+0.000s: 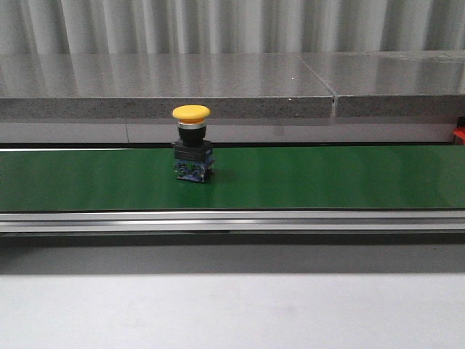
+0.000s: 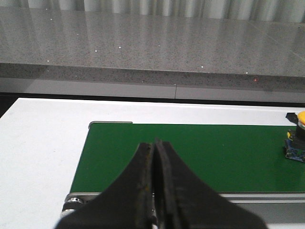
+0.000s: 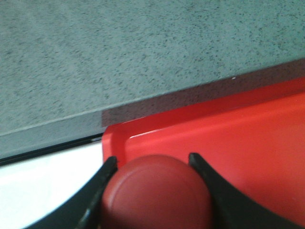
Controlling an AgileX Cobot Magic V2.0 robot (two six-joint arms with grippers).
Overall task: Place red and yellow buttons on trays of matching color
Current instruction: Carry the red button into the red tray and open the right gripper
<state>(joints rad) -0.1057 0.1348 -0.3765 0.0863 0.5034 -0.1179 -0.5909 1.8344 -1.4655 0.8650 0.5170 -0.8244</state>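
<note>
A red, dome-capped plastic push button (image 3: 156,191) fills the lower part of the right wrist view, gripped between the two black jaws of the right gripper (image 3: 155,186), which press against its cap on either side. It hangs over the near corner of a glossy red plastic tray (image 3: 248,143), so the colours match and the button appears ready to be set down there; whether it already touches the tray floor cannot be told. Beyond the tray lies a speckled grey stone ledge (image 3: 119,52).

A yellow mushroom-capped push button on a black body (image 1: 192,143) stands upright on the green conveyor belt (image 1: 327,178), waiting for pickup. The left gripper (image 2: 155,191) hovers over the belt's end with jaws pressed together, grasping nothing, well apart from that button. The belt sits on a white bench (image 1: 232,313). No yellow tray is in view.
</note>
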